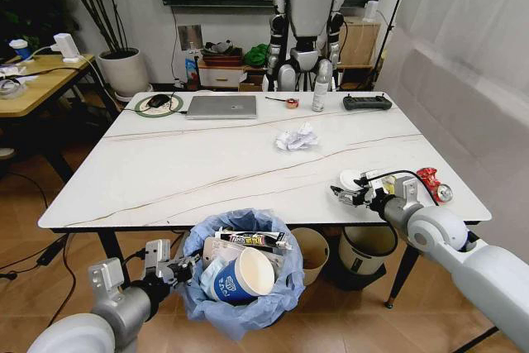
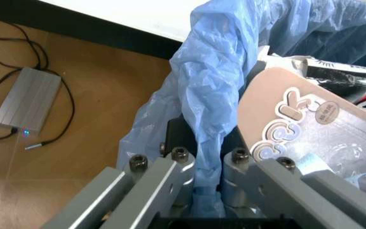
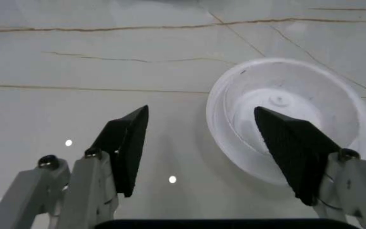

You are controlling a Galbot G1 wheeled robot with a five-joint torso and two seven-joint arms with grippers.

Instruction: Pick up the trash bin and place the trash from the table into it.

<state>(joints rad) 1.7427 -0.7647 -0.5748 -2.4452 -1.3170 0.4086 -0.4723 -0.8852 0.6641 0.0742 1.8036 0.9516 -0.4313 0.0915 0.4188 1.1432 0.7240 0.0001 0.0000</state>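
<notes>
The veined white marble-look table carries a crumpled tissue wad, a crushed red can and a round white plastic lid. Below its near edge hangs the trash bin, its crinkled blue liner stuffed with a paper cup and wrappers. The left gripper pinches the liner at the rim. The right gripper hovers spread over the lid.

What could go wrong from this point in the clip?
The left gripper grips the trash bin by a pinch of bag at its rim; the thin plastic may slip or tear. The blue paper cup sits high on a nearly full bin and might tumble out. The open right gripper straddles only one edge of the white lid, so closing may push it away.
</notes>
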